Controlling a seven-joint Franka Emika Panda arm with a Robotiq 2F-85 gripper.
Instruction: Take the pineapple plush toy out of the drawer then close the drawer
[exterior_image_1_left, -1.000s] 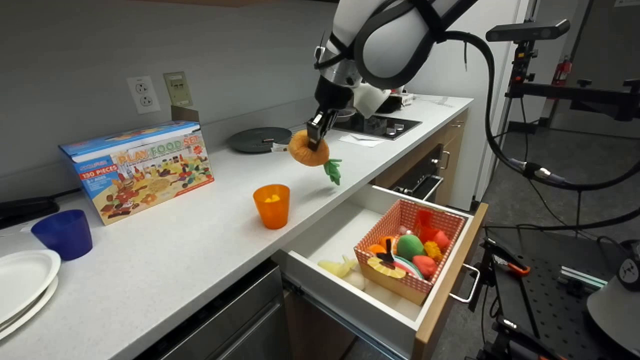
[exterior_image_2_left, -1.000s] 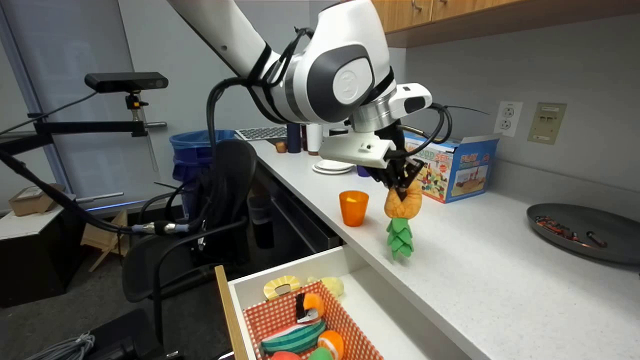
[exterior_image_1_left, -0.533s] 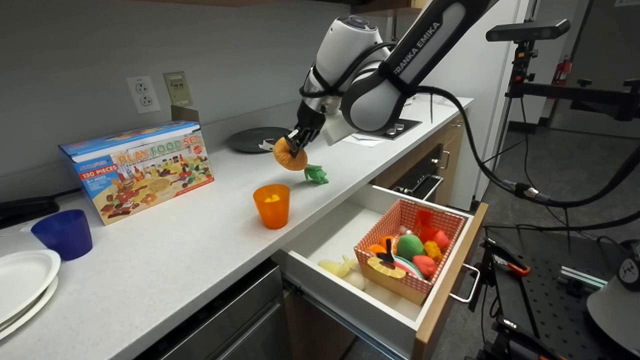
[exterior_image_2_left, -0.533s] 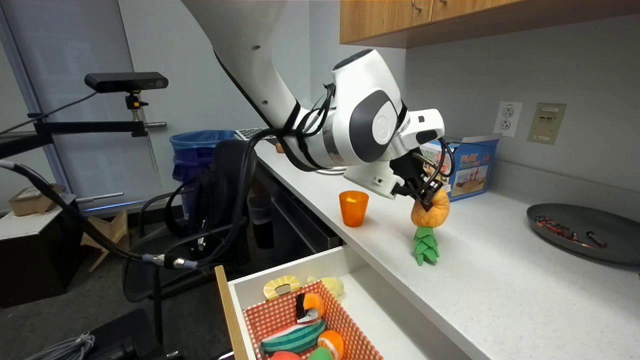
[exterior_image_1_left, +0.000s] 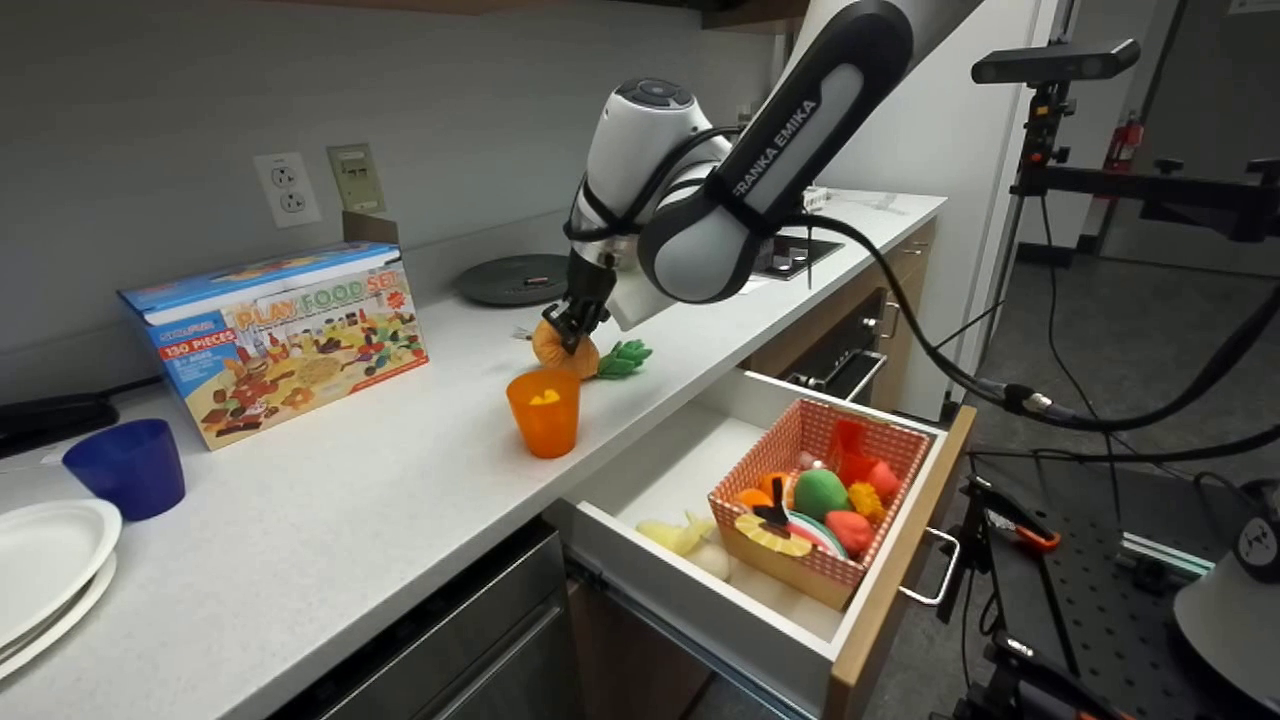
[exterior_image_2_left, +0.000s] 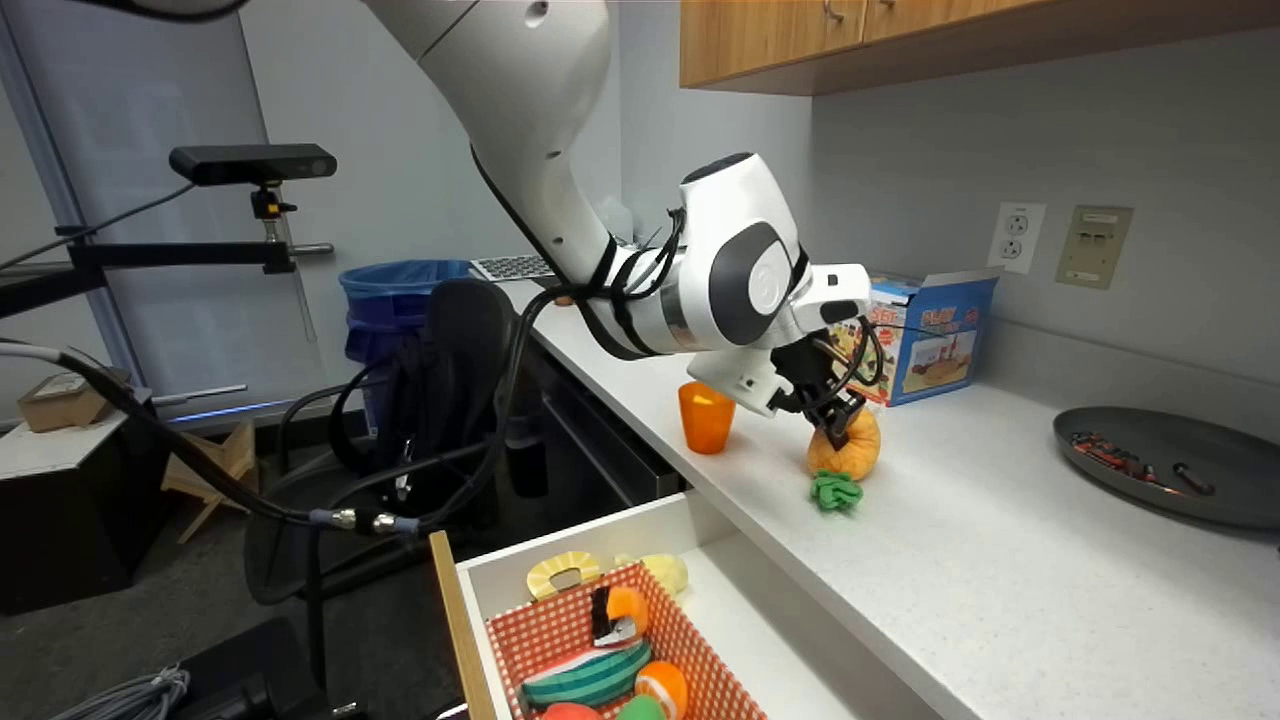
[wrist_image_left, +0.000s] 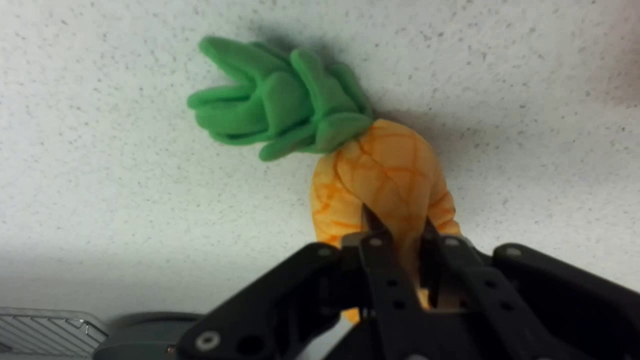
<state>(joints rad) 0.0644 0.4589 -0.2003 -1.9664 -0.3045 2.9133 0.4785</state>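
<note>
The pineapple plush toy (exterior_image_1_left: 585, 364) has an orange body and a green leafy tuft. It is on the white counter behind the orange cup (exterior_image_1_left: 545, 420). It also shows in an exterior view (exterior_image_2_left: 862, 452). My gripper (wrist_image_left: 398, 218) is shut on its body, with pinched cloth between the fingers in the wrist view. The gripper also shows from outside (exterior_image_1_left: 568, 335). The toy touches the counter. The drawer (exterior_image_1_left: 690, 598) is pulled wide open below the counter's front edge, with its metal bar handle (exterior_image_1_left: 942, 575) on the brown front.
A red-checked box (exterior_image_1_left: 790, 572) of toy fruit stands in the drawer, with pale toys (exterior_image_1_left: 675, 535) beside it. The counter holds a play food box (exterior_image_1_left: 300, 340), a dark pan (exterior_image_2_left: 1160, 465), a blue cup (exterior_image_1_left: 128, 470) and white plates (exterior_image_1_left: 50, 565).
My gripper has lowered the pineapple toy toward the counter, moving away from the drawer side and nearer the play food box. The tuft has swung from hanging to nearly level. The drawer has not moved.
</note>
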